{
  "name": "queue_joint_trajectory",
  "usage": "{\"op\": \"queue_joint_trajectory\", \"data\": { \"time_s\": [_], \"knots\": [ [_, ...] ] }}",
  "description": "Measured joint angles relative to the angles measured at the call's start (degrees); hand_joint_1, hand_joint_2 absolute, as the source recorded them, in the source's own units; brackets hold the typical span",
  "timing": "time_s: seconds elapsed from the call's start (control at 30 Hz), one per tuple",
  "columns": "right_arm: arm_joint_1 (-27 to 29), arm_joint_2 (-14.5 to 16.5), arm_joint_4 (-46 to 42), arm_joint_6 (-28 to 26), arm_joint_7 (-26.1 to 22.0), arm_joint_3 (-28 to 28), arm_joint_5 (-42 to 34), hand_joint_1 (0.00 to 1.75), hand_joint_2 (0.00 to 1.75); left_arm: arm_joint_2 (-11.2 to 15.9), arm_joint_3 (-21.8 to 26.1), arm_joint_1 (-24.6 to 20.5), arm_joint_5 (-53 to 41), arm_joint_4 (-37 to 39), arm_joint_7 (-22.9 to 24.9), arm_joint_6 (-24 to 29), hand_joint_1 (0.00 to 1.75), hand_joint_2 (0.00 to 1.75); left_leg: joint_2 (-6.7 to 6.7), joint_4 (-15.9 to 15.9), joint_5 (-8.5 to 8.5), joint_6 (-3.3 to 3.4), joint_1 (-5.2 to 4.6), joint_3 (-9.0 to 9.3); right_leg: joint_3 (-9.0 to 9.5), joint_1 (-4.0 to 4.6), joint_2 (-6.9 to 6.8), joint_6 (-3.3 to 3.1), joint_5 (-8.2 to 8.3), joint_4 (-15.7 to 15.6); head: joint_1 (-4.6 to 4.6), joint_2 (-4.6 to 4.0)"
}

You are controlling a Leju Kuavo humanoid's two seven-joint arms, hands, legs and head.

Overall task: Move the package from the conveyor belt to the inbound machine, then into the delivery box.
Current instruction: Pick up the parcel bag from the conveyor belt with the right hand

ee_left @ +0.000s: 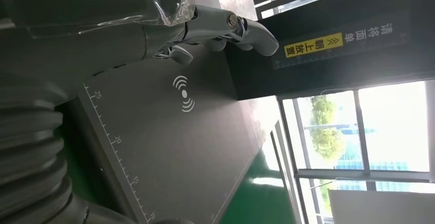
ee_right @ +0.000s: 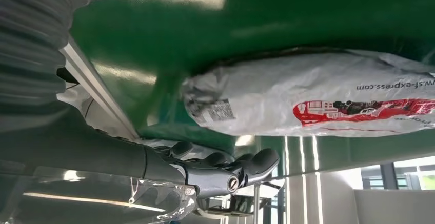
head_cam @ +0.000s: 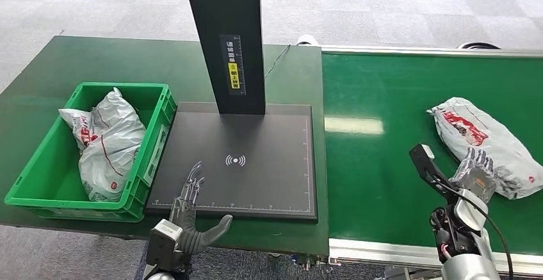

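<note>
The package (head_cam: 486,144) lies on the conveyor belt (head_cam: 384,164) toward its right edge, long axis running diagonally from far-left to near-right. The right hand (head_cam: 475,172) hovers at its near end, fingers apart, grasping nothing. The left hand (head_cam: 192,213) is released over the inbound machine (head_cam: 256,177).

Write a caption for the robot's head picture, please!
Robot's right hand reaches a package on the conveyor belt; scanner pad waits.

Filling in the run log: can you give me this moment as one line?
stage: reaching | right robot hand: open, at package on belt | left robot hand: open over scanner pad | bin: holds bags
</note>
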Motion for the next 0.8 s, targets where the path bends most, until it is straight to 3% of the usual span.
{"op": "queue_joint_trajectory", "data": {
  "time_s": [0.8],
  "knots": [
    [-3.0,-1.4,6.3,2.9,3.5,-3.0,4.9,0.00,1.75,0.0,0.0,-2.0,0.1,3.1,-0.6,-0.1,0.00,1.75,-0.06,0.0,0.00,0.00,0.00,-0.06,-0.02,0.01,-0.04,0.01,-0.02,0.0,0.00,0.00]
  ]
}}
